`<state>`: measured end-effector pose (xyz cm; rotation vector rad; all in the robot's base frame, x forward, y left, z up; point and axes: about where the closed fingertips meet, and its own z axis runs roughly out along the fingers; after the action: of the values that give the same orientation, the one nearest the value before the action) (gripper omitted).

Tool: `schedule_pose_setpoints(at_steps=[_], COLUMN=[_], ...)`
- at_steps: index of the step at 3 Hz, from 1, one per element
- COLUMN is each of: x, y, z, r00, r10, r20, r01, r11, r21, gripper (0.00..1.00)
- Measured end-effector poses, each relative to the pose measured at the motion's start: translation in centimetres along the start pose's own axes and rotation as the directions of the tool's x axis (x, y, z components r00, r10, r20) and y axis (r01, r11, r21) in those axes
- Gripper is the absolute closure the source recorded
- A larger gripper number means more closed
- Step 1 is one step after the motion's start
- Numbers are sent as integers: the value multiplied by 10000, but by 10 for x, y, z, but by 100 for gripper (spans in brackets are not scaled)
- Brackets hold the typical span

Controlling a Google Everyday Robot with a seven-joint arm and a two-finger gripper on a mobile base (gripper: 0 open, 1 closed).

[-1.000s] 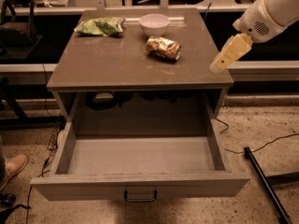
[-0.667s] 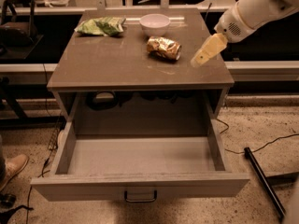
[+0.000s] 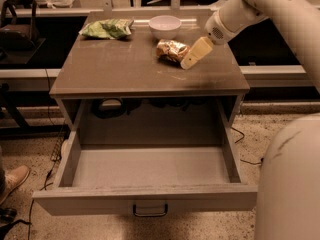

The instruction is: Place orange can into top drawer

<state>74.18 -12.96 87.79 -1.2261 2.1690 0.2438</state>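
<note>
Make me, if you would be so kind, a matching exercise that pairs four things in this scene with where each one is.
1 orange can
2 top drawer
3 white bowl
4 pincer

A pulled open, below the tabletop
B at the tabletop's far edge
C just right of the can, over the tabletop
D mid-tabletop, nearer than the bowl

Pairs: 1-D, 2-A, 3-B, 4-C.

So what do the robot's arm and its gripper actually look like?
The arm is smooth and white, built of thick rounded sections, with a small dark dotted patch near the wrist. No loose cables or lettering show. The gripper, close beside the orange can above the cabinet top, is a pale cream-yellow wedge tapering to a blunt tip.
</note>
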Motion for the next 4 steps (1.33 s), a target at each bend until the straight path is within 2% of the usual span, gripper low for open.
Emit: schedule_pose_setpoints(at_steps=[1,2,4], x=[-13,-22,-32], y=[-10,-13,-4], z=[20,36,63], r00=[10000,9999,9987], r10=[-36,-94,-332], r20=[-24,-142,-396], r01=[36,98,327], r11=[9997,9996,9994], r21=[246,279,-124], gripper=[0,14,61])
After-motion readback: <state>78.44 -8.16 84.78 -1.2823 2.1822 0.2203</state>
